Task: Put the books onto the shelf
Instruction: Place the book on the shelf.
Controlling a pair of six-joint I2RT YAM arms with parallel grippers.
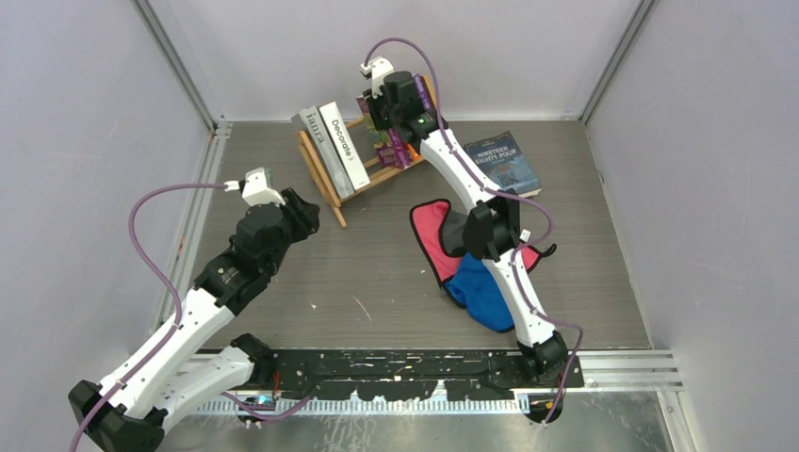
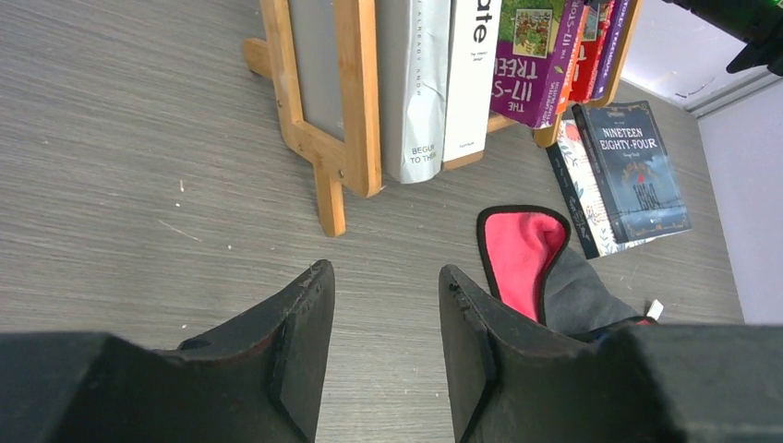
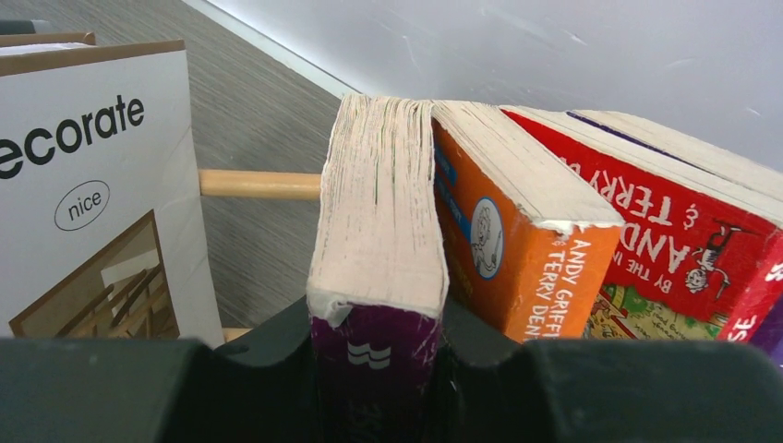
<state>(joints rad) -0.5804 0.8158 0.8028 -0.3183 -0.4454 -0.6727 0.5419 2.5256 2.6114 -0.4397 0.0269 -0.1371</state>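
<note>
The right claw [image 3: 377, 323] is clamped on a purple paperback [image 3: 377, 231]. Its fingers pinch the two covers at the bottom centre of the right wrist view, and the page edges face the camera. Gripping across the thickness keeps the pages shut and lets the book go in edgewise. I judge this to be the seating step, with the book being set into its slot rather than carried.

The purple paperback sits flush against an orange paperback [image 3: 517, 240], which leans on a red paperback [image 3: 683, 231] toward the right of the frame, so the row props itself. To the left, a gap shows a bare wooden rail [image 3: 258, 183] of the shelf [image 2: 355, 92], then the Decorate book [image 3: 83, 185] at the left edge.

In the overhead view the shelf stands at an angle, upper centre. The grey book [image 1: 314, 132] and the Decorate book are at its left end, where the two big volumes serve as a bookend.

The left claw [image 2: 386, 272] hangs with its jaws apart and holds nothing. It is above bare worktop [image 2: 138, 185] near the shelf's leg, probably parked clear of the other arm.

Two books are not yet shelved. The Nineteen Eighty-Four book [image 1: 504, 162] lies flat in the upper right of the overhead view, on top of a floral book [image 2: 574, 175], near the shelf's end.

A pink cloth [image 1: 432, 235] and a blue cloth [image 1: 481, 297] lie mid-frame beneath the right arm.
</note>
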